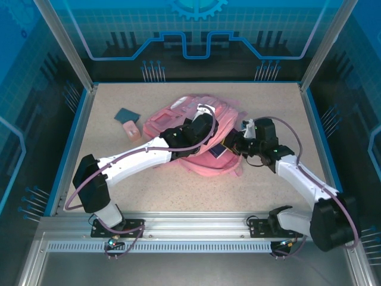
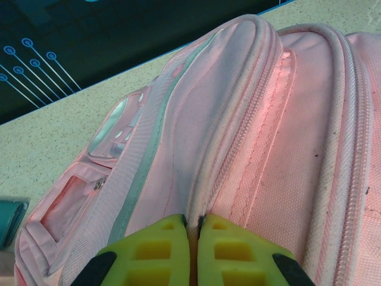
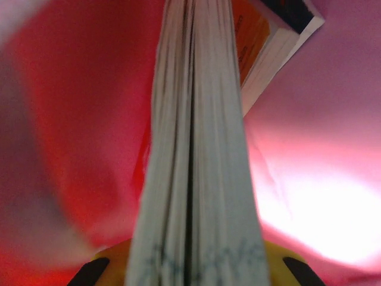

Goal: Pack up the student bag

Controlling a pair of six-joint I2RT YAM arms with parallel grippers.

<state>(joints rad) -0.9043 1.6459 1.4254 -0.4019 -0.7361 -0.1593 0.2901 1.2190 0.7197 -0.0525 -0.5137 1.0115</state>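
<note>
The student bag [image 1: 178,119] lies flat in the middle of the table, pink with pale patches. In the left wrist view its zip seams and pockets [image 2: 268,131] run away from the camera. My left gripper [image 2: 191,223] is shut on a fold of the bag's fabric beside a zip, holding the opening's edge [image 1: 205,116]. My right gripper [image 3: 195,259] is shut on a book [image 3: 196,155], page edges toward the camera, inside the bag's pink interior [image 3: 77,119]. From above, a different, dark blue book [image 1: 219,150] lies in the bag's opening by the right gripper [image 1: 233,145]. Another book [image 3: 280,36] lies deeper inside.
A dark blue flat book [image 1: 127,114] and a small pink object [image 1: 131,130] lie left of the bag. The blue book's teal corner [image 2: 9,220] peeks in at the left wrist view's edge. Blue rails [image 1: 71,143] border the table's sides.
</note>
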